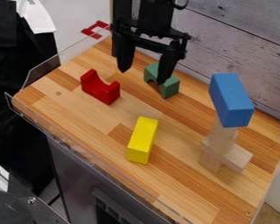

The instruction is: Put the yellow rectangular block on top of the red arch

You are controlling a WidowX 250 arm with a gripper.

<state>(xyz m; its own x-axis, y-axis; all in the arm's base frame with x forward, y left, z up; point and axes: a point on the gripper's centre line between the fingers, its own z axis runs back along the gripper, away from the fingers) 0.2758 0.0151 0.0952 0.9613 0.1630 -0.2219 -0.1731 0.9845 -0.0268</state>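
Observation:
The black gripper [143, 75] hangs open over the back left of the wooden table, its two fingers apart with nothing held between them. Below and to its left lies the red arch [100, 89], its curved hollow facing upward. A yellow rectangular block [142, 140] lies flat near the middle of the table, toward the front, apart from the arch and well below the gripper in the view.
Behind the gripper's right finger stands a green arch [163, 81], partly hidden. At the right, a blue block [230, 99] rests atop a stack of plain wooden blocks [222, 146]. A clear low rail [87, 155] edges the table [183, 192].

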